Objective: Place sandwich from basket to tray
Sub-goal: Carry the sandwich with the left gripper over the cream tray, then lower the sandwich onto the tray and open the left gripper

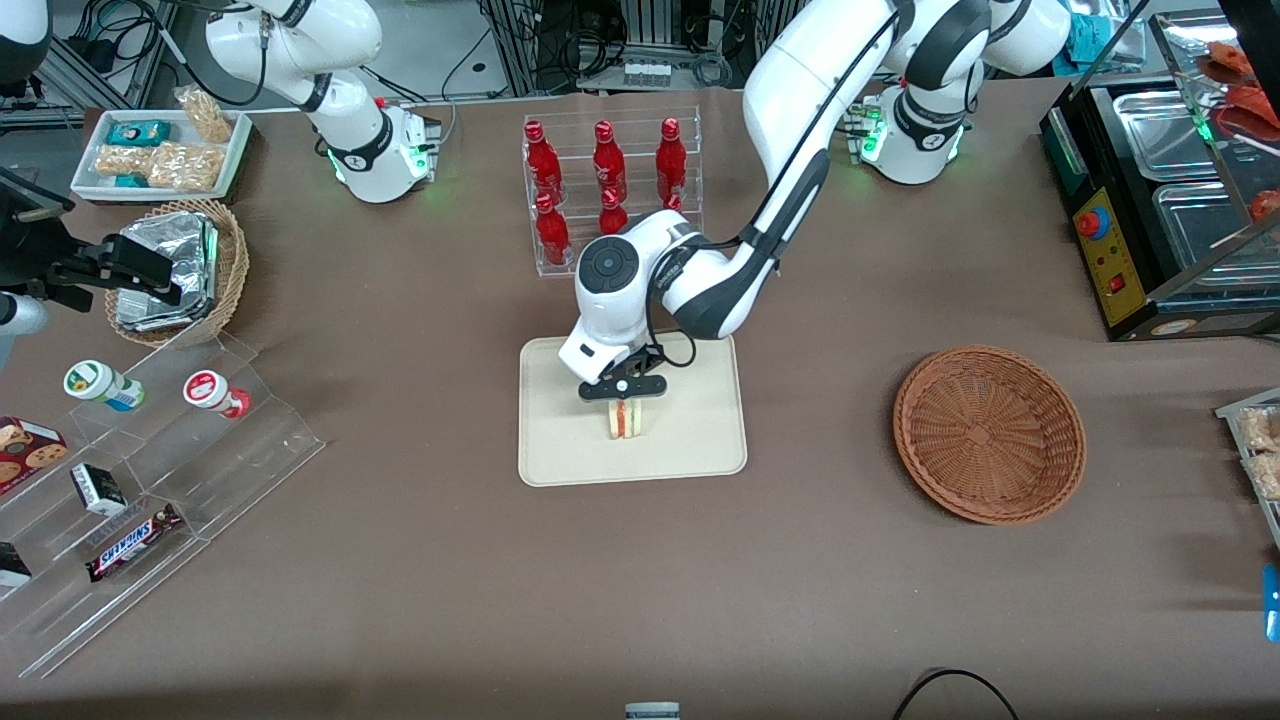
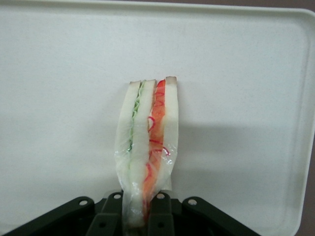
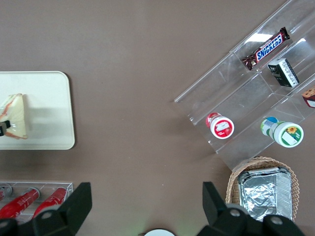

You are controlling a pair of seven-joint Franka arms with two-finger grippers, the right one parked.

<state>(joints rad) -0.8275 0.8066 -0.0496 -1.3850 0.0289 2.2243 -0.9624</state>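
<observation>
Sandwich in tool, mid-tray

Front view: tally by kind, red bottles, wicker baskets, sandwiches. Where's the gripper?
Red bottles in the clear rack: 6
Wicker baskets: 2, the basket, holding nothing, and a smaller tan one holding foil packets
Sandwiches: 1, the sandwich, over the tray
Total: 9
The gripper is over the tray, shut on the sandwich.
</observation>
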